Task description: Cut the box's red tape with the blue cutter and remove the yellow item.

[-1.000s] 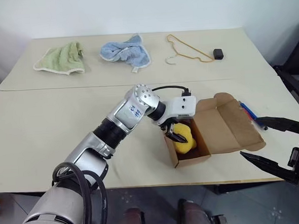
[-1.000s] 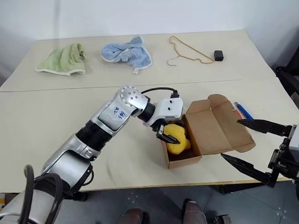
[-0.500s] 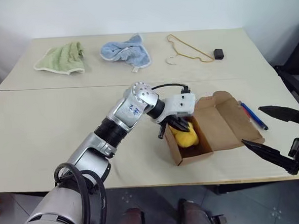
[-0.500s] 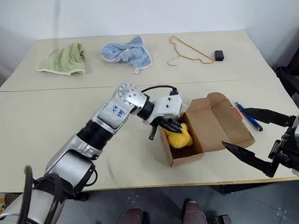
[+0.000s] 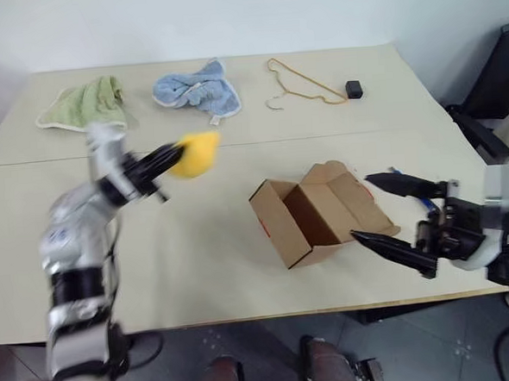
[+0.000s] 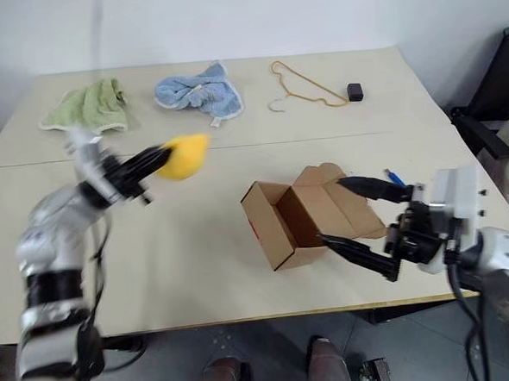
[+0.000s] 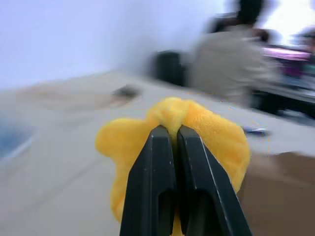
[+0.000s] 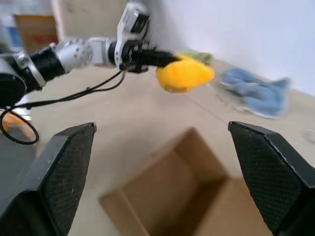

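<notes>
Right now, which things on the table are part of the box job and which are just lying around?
Part of the job:
box, open
yellow item, held by left gripper
blue cutter, behind right gripper

Lying about:
green cloth
blue cloth
tan hanger
small black object

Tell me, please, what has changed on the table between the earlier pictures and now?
The left gripper has closed on the yellow item, lifted it out of the box and swung it away to the robot's left. The right gripper has moved in beside the box, jaws open. The cloths and hanger stayed put.
</notes>
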You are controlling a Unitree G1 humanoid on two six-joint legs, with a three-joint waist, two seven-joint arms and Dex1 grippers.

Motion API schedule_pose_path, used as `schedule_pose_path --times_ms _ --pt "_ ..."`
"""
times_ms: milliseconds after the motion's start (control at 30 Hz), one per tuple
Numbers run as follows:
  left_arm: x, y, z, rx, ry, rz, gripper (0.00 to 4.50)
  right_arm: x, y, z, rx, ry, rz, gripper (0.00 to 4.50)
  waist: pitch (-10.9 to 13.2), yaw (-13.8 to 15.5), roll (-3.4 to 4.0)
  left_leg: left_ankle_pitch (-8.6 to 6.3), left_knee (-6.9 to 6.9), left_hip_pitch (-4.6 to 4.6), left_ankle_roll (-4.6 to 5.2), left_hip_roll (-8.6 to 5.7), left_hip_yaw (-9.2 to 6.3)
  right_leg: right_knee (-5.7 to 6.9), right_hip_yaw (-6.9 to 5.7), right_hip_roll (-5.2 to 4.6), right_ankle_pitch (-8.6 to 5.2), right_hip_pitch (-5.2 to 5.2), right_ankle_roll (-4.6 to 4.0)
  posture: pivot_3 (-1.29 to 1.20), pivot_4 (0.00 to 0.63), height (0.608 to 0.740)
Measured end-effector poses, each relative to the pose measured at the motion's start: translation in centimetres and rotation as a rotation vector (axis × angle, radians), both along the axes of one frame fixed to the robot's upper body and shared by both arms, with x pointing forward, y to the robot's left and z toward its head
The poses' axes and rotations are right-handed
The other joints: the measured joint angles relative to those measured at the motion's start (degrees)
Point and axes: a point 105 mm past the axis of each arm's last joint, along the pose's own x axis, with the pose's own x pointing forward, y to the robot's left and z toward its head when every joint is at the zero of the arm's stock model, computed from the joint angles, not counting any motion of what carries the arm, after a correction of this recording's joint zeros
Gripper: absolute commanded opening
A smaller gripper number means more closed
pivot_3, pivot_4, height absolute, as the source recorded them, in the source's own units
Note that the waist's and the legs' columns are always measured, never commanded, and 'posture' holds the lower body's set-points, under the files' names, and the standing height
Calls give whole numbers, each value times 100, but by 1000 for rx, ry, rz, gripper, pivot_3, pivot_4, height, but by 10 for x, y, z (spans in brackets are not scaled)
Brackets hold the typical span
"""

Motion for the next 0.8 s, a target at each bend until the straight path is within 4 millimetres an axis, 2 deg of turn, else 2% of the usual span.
schedule_pose_path --times_ms 100,167,233,333,400,600,733,800 --pt "-40 58 -35 27 67 228 24 6 17 -10 10 11 82 4500 1 42 -14 -8 8 -4 2 -3 -7 -3 -7 -5 1 3 -4 0 150 740" --pt "-55 73 -42 42 79 300 24 11 24 -16 10 21 113 4500 4 189 -18 -8 16 -8 2 -6 -21 -9 -22 -10 2 12 -8 0 150 740" --pt "-63 79 -42 66 70 350 24 15 30 -19 3 9 140 4500 3 288 -18 -7 17 -4 0 -7 -28 -15 -31 -11 9 22 -18 0 150 740" --pt "-66 90 -50 90 83 452 771 23 25 -26 -17 -2 133 4500 3 316 -18 -7 14 0 -1 -6 -25 -12 -31 -7 9 25 -19 0 150 740" --pt "-63 91 -54 72 94 478 1403 27 21 -29 -25 -5 119 4500 3 294 -18 -7 11 -1 -1 -5 -20 -10 -31 -5 9 18 -19 0 150 740" --pt "-51 82 -46 64 75 461 3263 33 13 -29 -25 -32 92 4500 2 157 -17 -6 4 0 -3 -2 -9 -3 -35 -4 8 10 -20 0 150 740" --pt "-58 89 -43 145 96 426 4452 31 5 -32 -44 -28 74 4500 3 89 -17 -9 -4 1 -3 2 7 -4 -40 -3 7 2 -22 0 150 740" --pt "-72 94 -44 198 129 385 4452 30 -2 -31 -64 -38 53 4500 3 29 -15 -14 -5 2 0 5 13 -5 -40 -4 6 1 -24 0 150 740"
